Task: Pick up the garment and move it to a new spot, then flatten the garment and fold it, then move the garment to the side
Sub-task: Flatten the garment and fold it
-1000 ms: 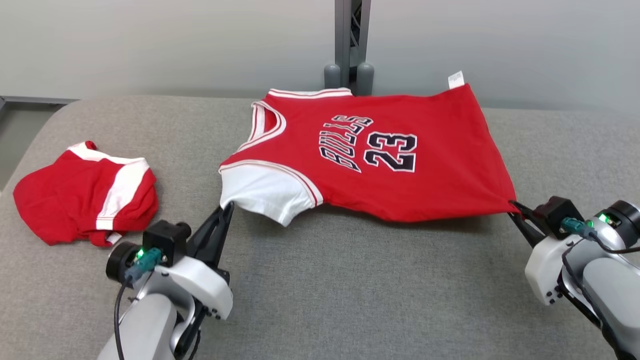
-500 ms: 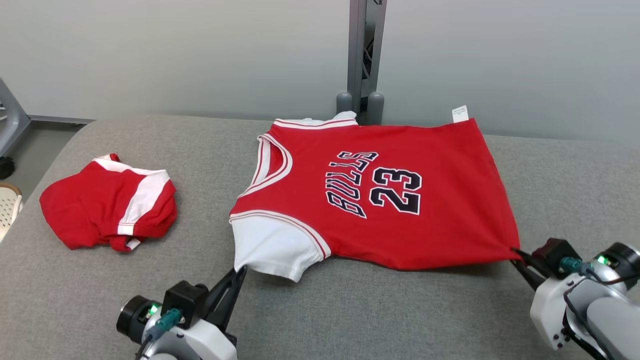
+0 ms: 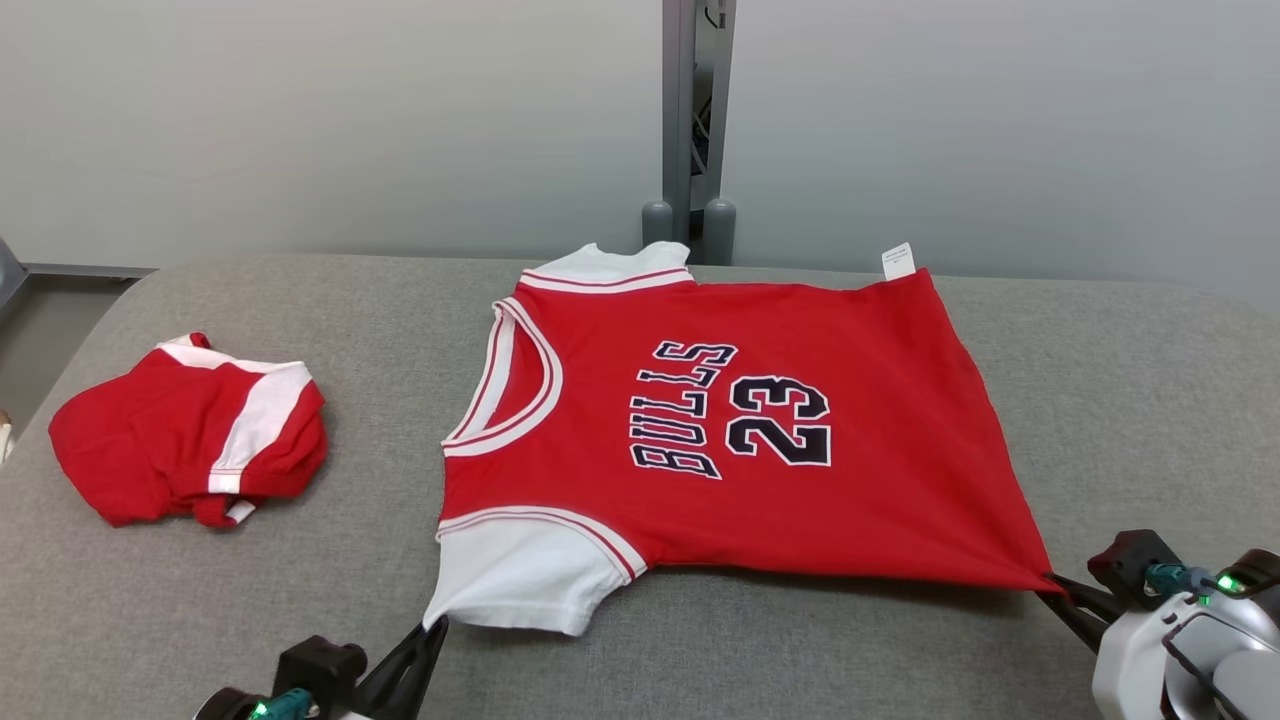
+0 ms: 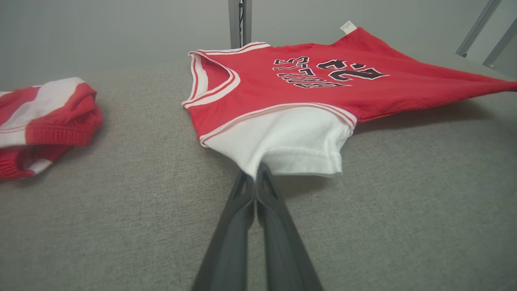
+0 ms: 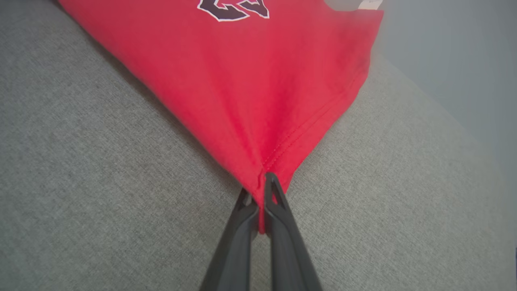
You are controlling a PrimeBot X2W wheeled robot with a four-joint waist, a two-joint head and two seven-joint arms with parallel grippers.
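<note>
Jaws of the left gripper (image 4: pixel 256 171) are clamped on the white near sleeve of the red jersey (image 3: pixel 760 420), those of the right gripper (image 5: pixel 264 180) on its near hem corner; both arms are cut off at the head view's lower edge. The jersey lies spread face-up mid-worktop (image 3: pixel 700 660), long axis crosswise, neck left, hem right, far sleeve mostly hidden, "BULLS 23" in black.
</note>
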